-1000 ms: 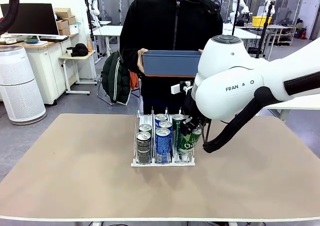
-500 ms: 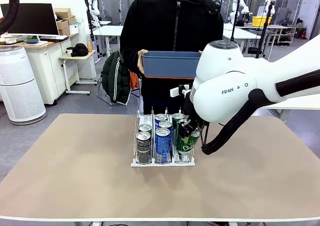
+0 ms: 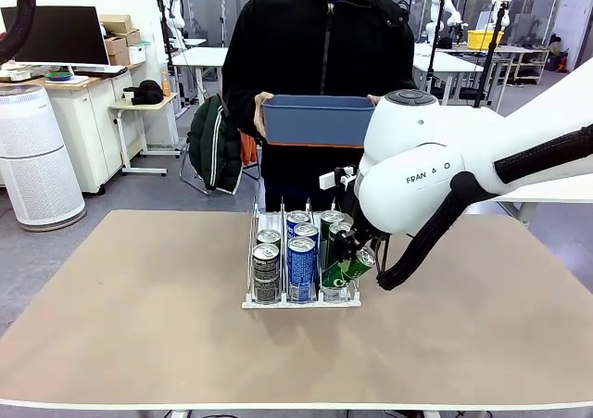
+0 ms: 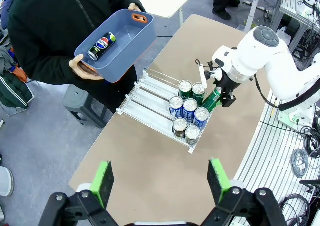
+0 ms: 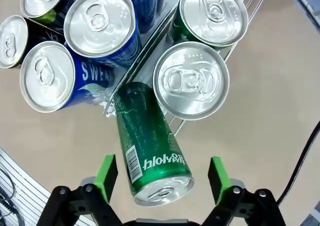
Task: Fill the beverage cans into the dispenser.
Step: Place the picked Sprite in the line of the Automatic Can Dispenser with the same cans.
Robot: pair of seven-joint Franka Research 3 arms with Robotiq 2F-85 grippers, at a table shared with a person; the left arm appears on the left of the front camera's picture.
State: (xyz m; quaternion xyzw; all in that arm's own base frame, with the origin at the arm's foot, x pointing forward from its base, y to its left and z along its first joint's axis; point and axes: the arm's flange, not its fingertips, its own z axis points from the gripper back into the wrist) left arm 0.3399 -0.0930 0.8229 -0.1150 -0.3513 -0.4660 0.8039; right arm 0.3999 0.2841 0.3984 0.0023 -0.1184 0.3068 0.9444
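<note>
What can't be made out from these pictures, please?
- Front view: inside of the blue bin, hidden by its near wall.
- Right wrist view: how the base of the tilted green can sits, since it faces away from the camera.
- Left wrist view: print on the cans in the dispenser, too small.

Read on white housing of right arm [image 3: 426, 172]: "FRAN" and "O", middle letters broken. On side of blue can [image 5: 55, 78]: "SWEA", cut off. On tilted green can [image 5: 150, 141]: white lettering upside down, not legible; barcode alongside.
</note>
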